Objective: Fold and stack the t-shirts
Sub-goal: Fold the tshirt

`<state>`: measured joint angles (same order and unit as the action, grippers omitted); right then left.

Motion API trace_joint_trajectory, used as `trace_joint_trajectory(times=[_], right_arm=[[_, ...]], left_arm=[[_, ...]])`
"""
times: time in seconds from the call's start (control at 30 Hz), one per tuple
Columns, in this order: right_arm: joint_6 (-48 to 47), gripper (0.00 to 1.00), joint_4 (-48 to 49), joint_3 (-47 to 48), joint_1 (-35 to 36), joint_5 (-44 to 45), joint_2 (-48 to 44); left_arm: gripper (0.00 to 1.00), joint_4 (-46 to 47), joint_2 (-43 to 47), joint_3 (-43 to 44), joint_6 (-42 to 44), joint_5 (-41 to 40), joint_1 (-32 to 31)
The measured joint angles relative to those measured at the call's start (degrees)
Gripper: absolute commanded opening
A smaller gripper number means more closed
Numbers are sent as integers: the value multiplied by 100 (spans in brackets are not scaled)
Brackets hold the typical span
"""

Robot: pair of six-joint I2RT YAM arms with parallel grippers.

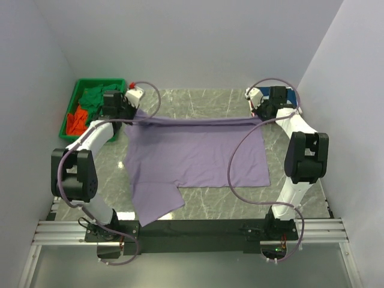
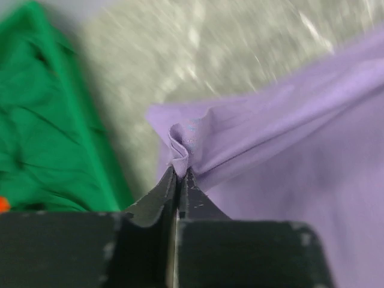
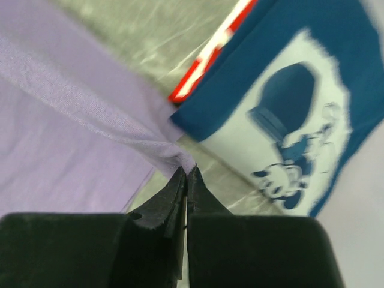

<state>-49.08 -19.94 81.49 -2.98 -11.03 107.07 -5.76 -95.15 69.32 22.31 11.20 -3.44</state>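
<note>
Table (image 1: pixel 198 99), grey marble pattern, carried the lavender t-shirt (image 1: pixel 198 156) across its middle. The near part of the shirt lay flat. The far edge was raised into a straight ridge running between the two grippers. A flap at the near-left trailed down to the dark base bar (image 1: pixel 198 229).

Left gripper (image 2: pixel 180 174): fingers pressed together on a bunched fold at the shirt's far-left corner, with cloth puckered just above the tips. Right gripper (image 3: pixel 186 175): fingers likewise closed, pinching the far-right corner, the hem drawn to a point at the tips.

Green bin (image 1: pixel 71 105) sat at the far-left corner of the table, just beside the left gripper. A green tee (image 1: pixel 96 96) lay crumpled in its far end and an orange-red tee (image 1: pixel 76 122) in its near end.

Navy tee (image 3: pixel 288 120) lay at the far-right corner, just behind the right gripper and touching the lavender cloth at one corner. It bore a white panel with a cartoon figure. A red-and-white strip (image 3: pixel 210 57) showed along its edge; could not tell what that strip belonged to.
</note>
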Motion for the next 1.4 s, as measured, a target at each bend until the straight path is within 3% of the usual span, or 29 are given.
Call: trace_joint_trajectory(times=[0.03, 0.13, 0.2, 0.23, 0.37, 0.43, 0.53, 0.77, 1.0, 1.17, 1.4], right_arm=[[-61, 13, -46, -66, 4, 2, -7], [-251, 38, -391, -105, 15, 52, 76], [-356, 40, -660, -101, 7, 87, 87], [-407, 43, -813, -74, -13, 83, 85], [-457, 44, -1480, 306, -114, -4, 83], [-409, 41, -1733, 588, -129, -87, 85], [-221, 31, -2072, 1172, -76, -140, 188], [260, 25, -2253, 1794, 424, 11, 1058], [448, 24, -2612, 1759, 837, 332, 1878], [516, 24, -2693, 1762, 828, 435, 1875], [601, 25, -2796, 1781, 828, 457, 1875]], left_arm=[[9, -59, 52, -116, 68, 4, -28], [19, -466, -35, -361, 201, 39, -138], [36, -903, -76, -516, 297, 140, -146], [38, -1163, -55, -568, 348, 280, -94], [50, -1878, 236, -553, 557, 691, 278], [51, -2111, 356, -358, 579, 831, 378], [45, -2173, 186, 299, 448, 986, 352], [41, -1821, -1292, 1558, -223, 822, 223], [45, -2337, -1770, 1504, -310, 872, 212], [58, -2688, -1169, 905, -35, 1178, 216], [61, -3025, -743, 723, 223, 1340, 44]])
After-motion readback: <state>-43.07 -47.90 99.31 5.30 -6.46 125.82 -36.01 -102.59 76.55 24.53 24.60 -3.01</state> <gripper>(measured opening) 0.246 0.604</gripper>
